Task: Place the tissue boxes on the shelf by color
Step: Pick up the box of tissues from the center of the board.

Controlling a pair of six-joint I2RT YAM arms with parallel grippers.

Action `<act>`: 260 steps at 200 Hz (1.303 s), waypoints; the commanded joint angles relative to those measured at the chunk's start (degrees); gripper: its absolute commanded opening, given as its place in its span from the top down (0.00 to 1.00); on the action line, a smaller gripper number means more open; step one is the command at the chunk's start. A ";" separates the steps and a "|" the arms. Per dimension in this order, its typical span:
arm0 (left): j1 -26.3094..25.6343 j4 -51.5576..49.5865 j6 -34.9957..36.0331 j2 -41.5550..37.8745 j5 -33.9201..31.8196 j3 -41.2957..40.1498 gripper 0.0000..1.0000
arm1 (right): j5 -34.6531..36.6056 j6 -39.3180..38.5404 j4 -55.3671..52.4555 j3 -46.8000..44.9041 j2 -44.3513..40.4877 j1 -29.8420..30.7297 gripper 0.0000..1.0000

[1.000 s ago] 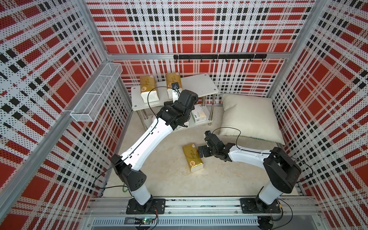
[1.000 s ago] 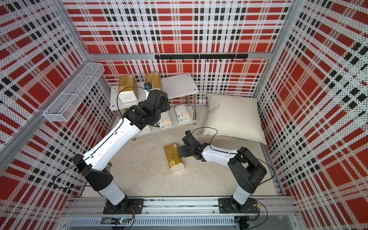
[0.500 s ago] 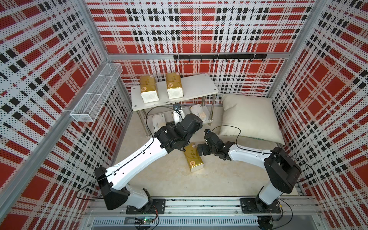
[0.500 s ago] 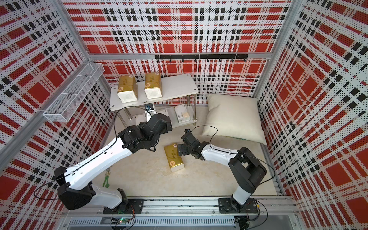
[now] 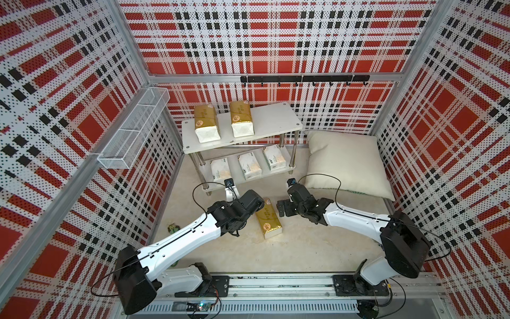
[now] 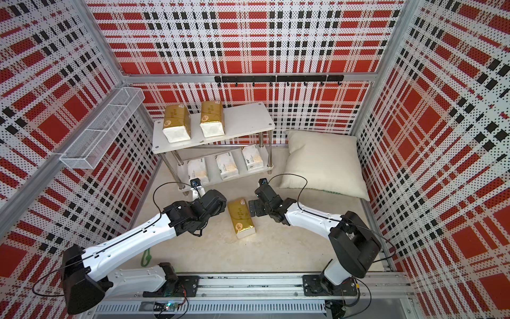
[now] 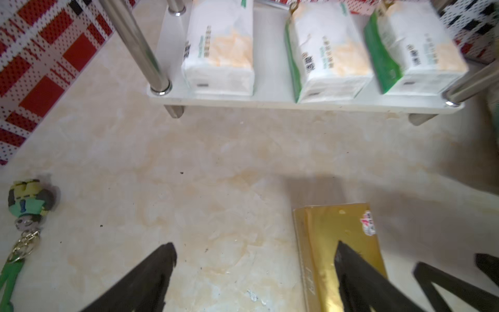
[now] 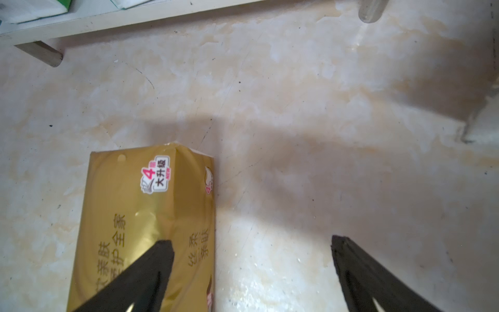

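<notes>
- Gold foil catches the light on one tissue pack (image 5: 267, 221) lying flat on the beige floor (image 5: 276, 248) in front of the shelf (image 5: 276, 121); two more gold packs (image 5: 207, 124) (image 5: 241, 118) sit side by side on the top board, apart from each other
- three white packs (image 6: 197, 170) (image 6: 226, 165) (image 6: 251, 157) with peach print stand in a row on the lower board (image 7: 270, 98), seen in both top views
- left tool (image 7: 255, 259) hangs low over the floor, fingers spread wide and empty; one fingertip (image 7: 348, 256) overlaps the gold pack in the left wrist view, contact unclear
- right tool (image 8: 252, 251) likewise gapes open, holding nothing; one finger (image 8: 159, 254) lies over the pack's top, the other over bare floor
- cream pillow (image 5: 345, 163) rests beside the shelf; a small keychain figure (image 7: 27, 201) lies on the floor near the left wall
</notes>
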 commanded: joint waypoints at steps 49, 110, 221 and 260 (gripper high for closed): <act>6.76 9.63 1.96 -2.00 8.35 -8.69 0.04 | 5.65 1.31 -0.32 -6.05 -8.78 8.13 0.00; 11.36 12.88 5.25 -0.85 10.89 -10.19 0.04 | 11.63 5.97 0.58 -8.14 -10.91 15.48 0.00; 15.84 13.85 7.32 -3.09 12.13 -11.61 0.04 | 16.92 5.41 9.12 -6.98 -2.61 23.61 0.00; 16.74 13.86 7.81 -4.17 12.23 -11.39 0.04 | 17.70 4.73 11.46 -6.62 -1.18 24.14 0.00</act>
